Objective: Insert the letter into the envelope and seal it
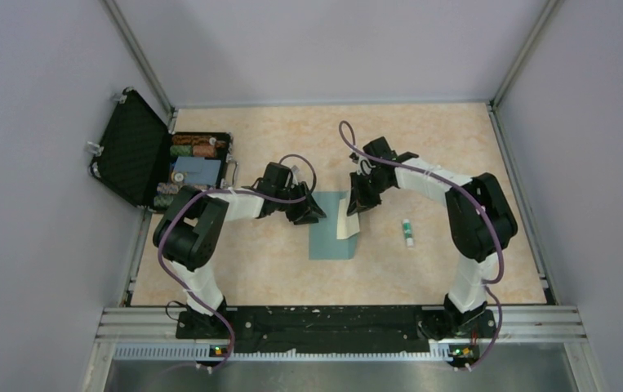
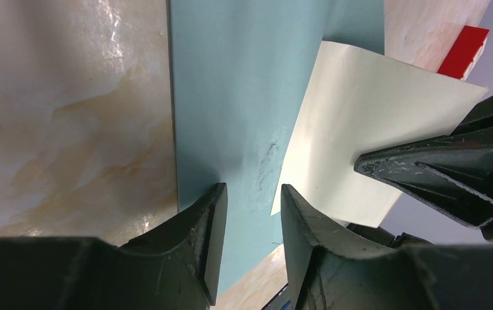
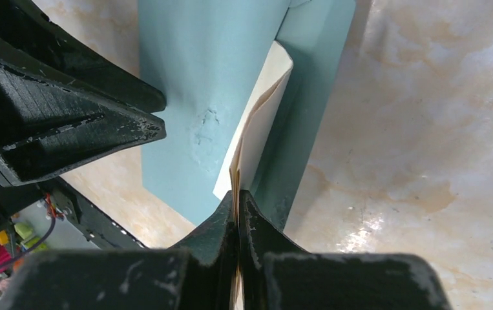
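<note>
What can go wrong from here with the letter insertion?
1. The right hand pinches the letter by one edge only; its folded layers splay and may snag on the envelope.
2. The left hand is open at the envelope's edge, not clamped on it, so the envelope may slide if pushed.
3. Both hands sit close together; they may collide.

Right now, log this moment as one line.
left tool: open over envelope | right tool: shut on letter | letter: overlapping envelope edge | glue stick: lying apart, untouched
</note>
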